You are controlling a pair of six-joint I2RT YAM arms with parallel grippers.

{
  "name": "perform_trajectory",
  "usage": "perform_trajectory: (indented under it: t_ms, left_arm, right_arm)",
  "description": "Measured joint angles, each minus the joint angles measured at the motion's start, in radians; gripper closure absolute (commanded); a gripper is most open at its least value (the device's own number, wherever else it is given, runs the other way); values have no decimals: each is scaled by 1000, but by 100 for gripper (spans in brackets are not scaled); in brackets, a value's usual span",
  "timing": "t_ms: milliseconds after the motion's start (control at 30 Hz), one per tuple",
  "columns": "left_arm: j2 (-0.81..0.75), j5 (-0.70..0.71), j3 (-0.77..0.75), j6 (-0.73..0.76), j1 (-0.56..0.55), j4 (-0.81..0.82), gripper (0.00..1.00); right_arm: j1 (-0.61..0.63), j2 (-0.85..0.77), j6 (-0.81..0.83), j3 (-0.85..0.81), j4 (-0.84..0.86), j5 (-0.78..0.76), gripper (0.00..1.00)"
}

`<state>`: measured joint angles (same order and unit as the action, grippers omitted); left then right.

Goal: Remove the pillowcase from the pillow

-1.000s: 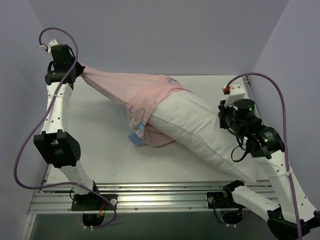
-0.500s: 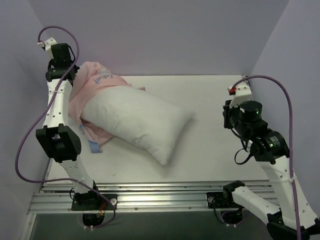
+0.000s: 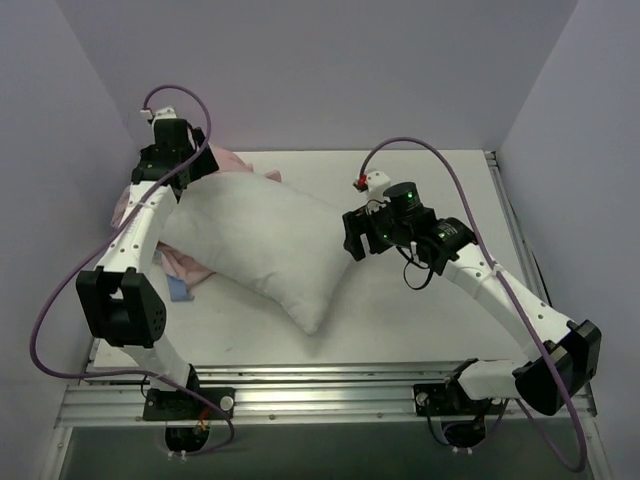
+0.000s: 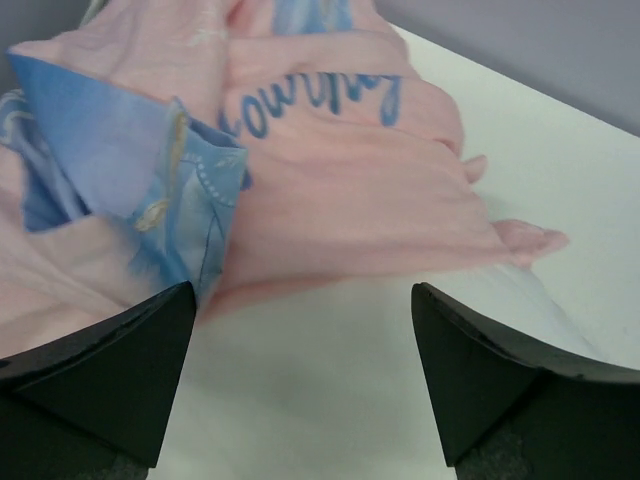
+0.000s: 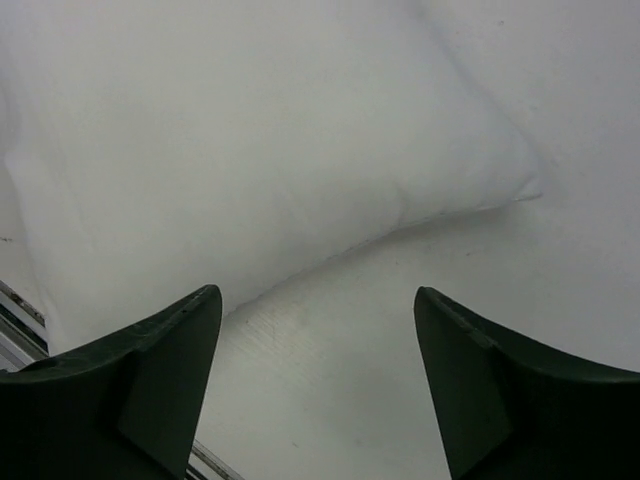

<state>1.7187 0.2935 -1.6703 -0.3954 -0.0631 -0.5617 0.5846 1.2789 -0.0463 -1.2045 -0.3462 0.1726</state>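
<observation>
Filling the left half of the white worktop [image 3: 440,320]: the plain white pillow [image 3: 270,240], bare, lying diagonally from far left toward near centre. Bunched against its far-left end, touching it and partly tucked beneath: the pillowcase [image 4: 340,190], pink lining outward, with one blue fold and some blue lettering showing. Over that heap, the left gripper [image 4: 302,295], jaws parted wide, gripping nothing. Just beside the pillow's right corner, the right gripper [image 5: 318,292], jaws likewise wide apart and empty, pointed down at pillow edge and worktop.
</observation>
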Motion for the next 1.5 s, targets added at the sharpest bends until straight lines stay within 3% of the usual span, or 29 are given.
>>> perform_trajectory:
  t_ms: [333,533,800,1033,1333,1400,1467,1500]
  left_arm:
    - [7,-93,182,41,-172,77,3]
    - [-39,-187,325,20,-274,174,3]
    - [-177,-323,352,-33,-491,87,3]
    - [-150,-245,175,-39,-386,-68,3]
    - [98,-232,-39,-38,-245,-68,3]
    - [130,-234,-82,-29,-243,-71,3]
    - [138,-234,-114,-5,-243,-73,3]
    - [138,-232,-130,11,-243,-73,3]
  right_arm:
    - [6,109,-17,-49,155,56,18]
    - [6,96,-13,-49,156,53,18]
    - [6,63,-6,-53,123,52,6]
    - [7,116,-37,-90,103,54,0]
    - [74,232,-123,-87,107,82,0]
    - [88,249,-137,-71,120,84,8]
    - [95,261,-143,-44,141,80,35]
    - [95,266,-146,-30,150,78,52]
